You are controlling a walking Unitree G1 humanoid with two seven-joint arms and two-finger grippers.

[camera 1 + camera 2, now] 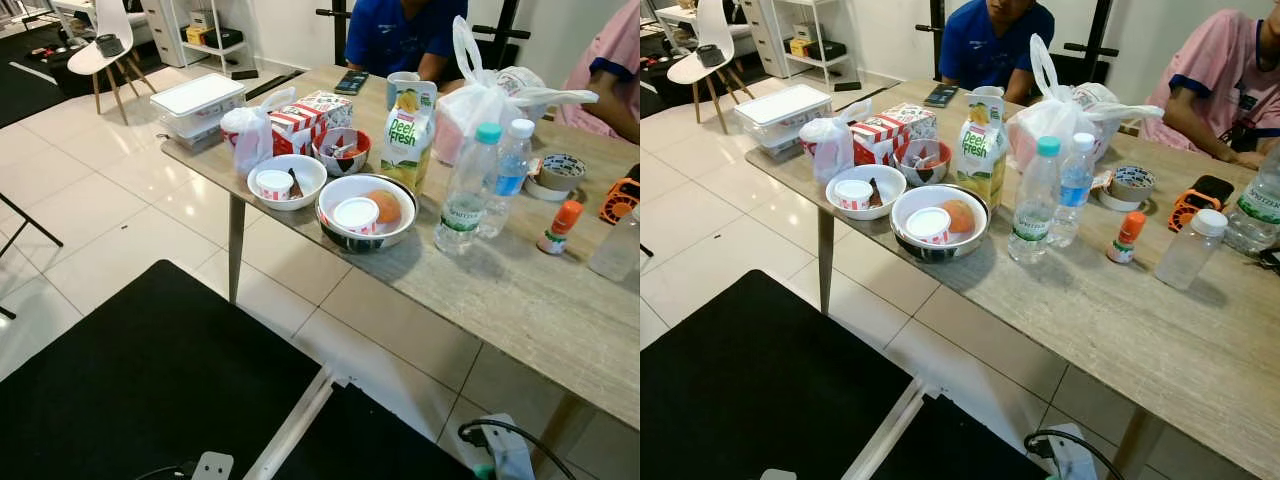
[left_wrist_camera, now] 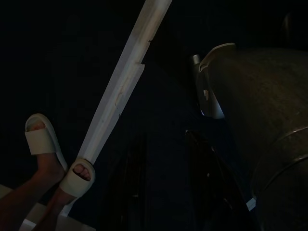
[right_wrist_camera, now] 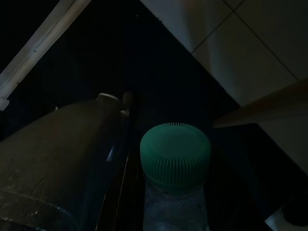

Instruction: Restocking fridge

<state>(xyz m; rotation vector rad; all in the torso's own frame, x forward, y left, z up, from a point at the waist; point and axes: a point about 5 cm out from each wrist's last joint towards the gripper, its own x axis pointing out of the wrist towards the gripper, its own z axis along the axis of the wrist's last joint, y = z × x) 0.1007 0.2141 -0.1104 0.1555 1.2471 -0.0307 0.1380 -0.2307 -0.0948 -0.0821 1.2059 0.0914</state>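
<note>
A clear plastic bottle with a green ribbed cap [image 3: 175, 159] is apparently clamped in the right gripper [image 3: 163, 202]; carrying to the fridge is called for next, groceries waiting on the wooden worktop [image 1: 520, 300].

Juice carton [image 1: 409, 135] behind bowl [image 1: 366, 232], 2 bottles [image 1: 466, 190] right, on table [image 1: 520, 290]

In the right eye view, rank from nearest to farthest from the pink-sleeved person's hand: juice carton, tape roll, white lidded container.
1. Tape roll, on the table's right part, toward the hand.
2. Juice carton, mid-table.
3. White lidded container, far left corner.
</note>
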